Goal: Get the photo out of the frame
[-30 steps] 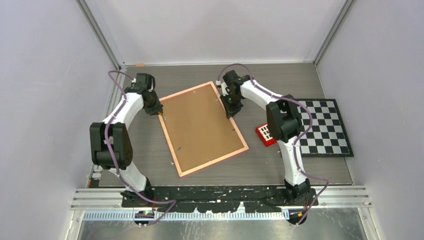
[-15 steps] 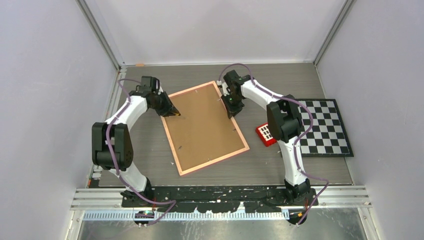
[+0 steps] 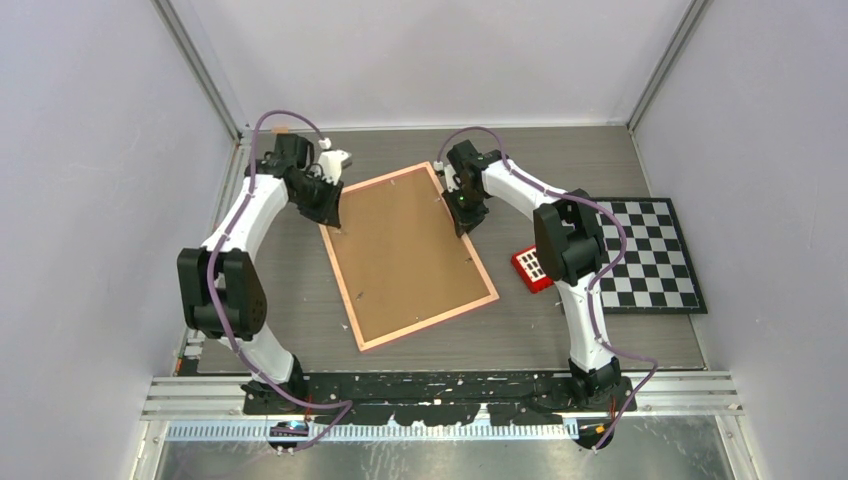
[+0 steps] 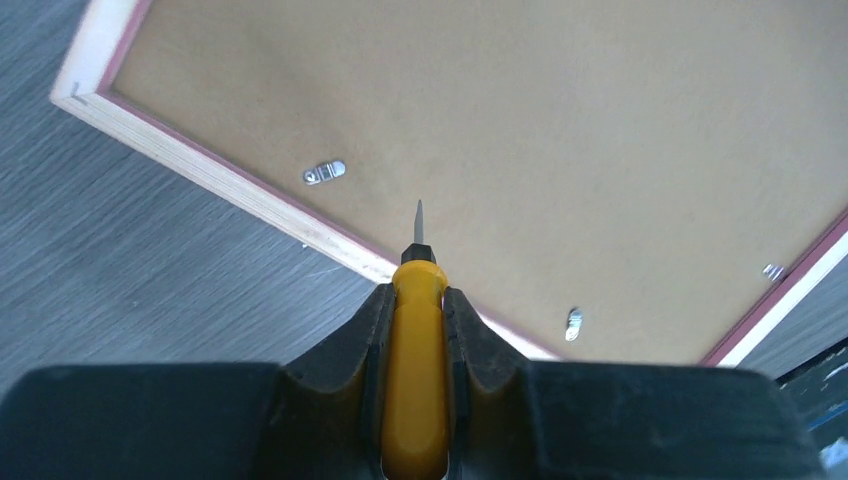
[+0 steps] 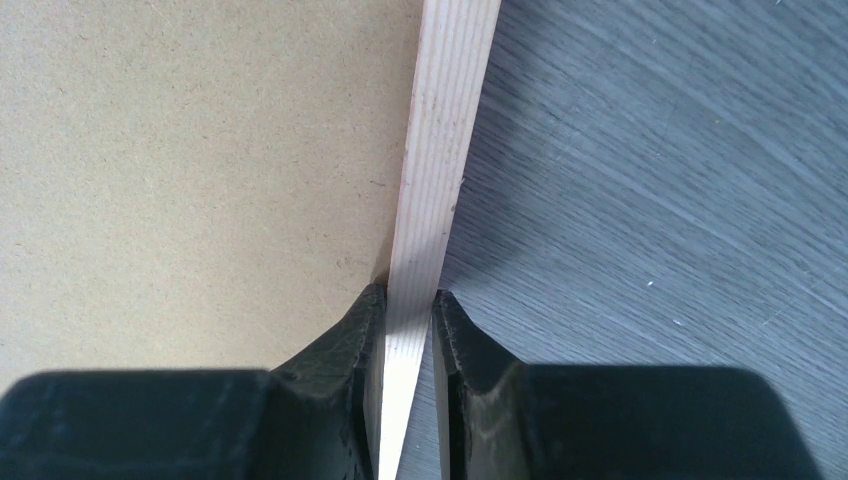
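**1 gripper on a screwdriver, 1 on the frame's edge**

The left gripper (image 4: 418, 300) is closed narrow around the yellow handle of a screwdriver (image 4: 417, 380), 1 finger pressed to each side. The thin metal blade points forward over the brown back panel (image 4: 560, 140). Its tip is just inside the pale wooden rail and near a small metal clip (image 4: 324, 173). Whether the tip touches the panel cannot be told. 2 more clips (image 4: 573, 323) sit along the far rail.

The right gripper (image 5: 408, 300) pinches the frame's pale rail between its 2 fingers, panel on one side and grey table on the other.

From above, the frame (image 3: 410, 255) lies face down and skewed in the middle of the table (image 3: 300, 300), the left gripper at its far left corner and the right gripper on its right long edge. The photo is hidden in every view. A small red card (image 3: 532, 267) and a checkerboard (image 3: 650, 255) lie to the right, apart from the frame.
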Action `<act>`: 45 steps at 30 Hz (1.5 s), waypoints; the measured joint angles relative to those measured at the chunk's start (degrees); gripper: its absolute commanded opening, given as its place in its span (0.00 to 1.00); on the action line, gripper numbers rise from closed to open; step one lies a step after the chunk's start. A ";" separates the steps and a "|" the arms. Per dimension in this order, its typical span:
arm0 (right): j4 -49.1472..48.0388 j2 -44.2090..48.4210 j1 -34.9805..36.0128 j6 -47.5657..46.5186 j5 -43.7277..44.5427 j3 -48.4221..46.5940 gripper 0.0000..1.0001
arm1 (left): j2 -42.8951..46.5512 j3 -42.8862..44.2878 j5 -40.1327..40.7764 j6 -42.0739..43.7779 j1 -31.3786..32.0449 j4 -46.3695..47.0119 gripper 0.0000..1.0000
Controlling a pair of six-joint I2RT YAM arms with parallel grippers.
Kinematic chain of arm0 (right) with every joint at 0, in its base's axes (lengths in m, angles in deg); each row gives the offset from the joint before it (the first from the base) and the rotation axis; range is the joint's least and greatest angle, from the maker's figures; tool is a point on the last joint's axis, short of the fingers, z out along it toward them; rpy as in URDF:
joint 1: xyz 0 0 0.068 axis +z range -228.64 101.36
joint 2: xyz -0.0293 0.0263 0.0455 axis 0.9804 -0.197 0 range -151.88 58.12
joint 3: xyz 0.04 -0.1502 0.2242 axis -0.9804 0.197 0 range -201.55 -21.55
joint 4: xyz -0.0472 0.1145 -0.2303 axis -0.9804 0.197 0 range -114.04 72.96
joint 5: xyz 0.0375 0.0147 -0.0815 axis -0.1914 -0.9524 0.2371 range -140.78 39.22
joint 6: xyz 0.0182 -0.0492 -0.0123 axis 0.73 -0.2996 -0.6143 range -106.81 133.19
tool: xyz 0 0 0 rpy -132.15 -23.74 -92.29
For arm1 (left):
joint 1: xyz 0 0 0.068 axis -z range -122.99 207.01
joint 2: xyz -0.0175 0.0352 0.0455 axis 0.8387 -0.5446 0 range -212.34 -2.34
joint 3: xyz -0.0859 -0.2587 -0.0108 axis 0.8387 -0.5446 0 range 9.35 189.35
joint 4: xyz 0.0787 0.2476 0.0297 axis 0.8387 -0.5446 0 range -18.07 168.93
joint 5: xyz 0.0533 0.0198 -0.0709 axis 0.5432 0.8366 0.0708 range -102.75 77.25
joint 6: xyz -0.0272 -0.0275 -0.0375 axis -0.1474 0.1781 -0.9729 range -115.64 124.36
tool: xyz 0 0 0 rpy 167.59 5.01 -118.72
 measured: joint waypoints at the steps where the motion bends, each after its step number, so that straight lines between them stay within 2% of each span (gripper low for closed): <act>1: 0.00 0.00 0.00 -0.02 0.00 0.00 0.01 | -0.68 0.09 -0.04 3.10 0.00 -1.11 0.00; 7: 0.02 0.02 0.00 -0.04 0.00 0.00 0.01 | -4.79 0.46 0.92 10.82 0.00 -2.47 0.00; 12: -0.02 0.09 0.00 -0.07 0.00 0.07 0.01 | -6.49 0.68 2.14 13.62 0.02 -1.99 0.00; 24: -0.04 0.09 0.00 -0.07 0.00 0.11 0.01 | -6.88 0.79 7.06 13.25 0.02 3.28 0.00; 45: -0.04 0.09 0.00 -0.13 0.00 0.11 0.00 | -6.84 -0.09 4.13 11.04 -0.35 5.77 0.00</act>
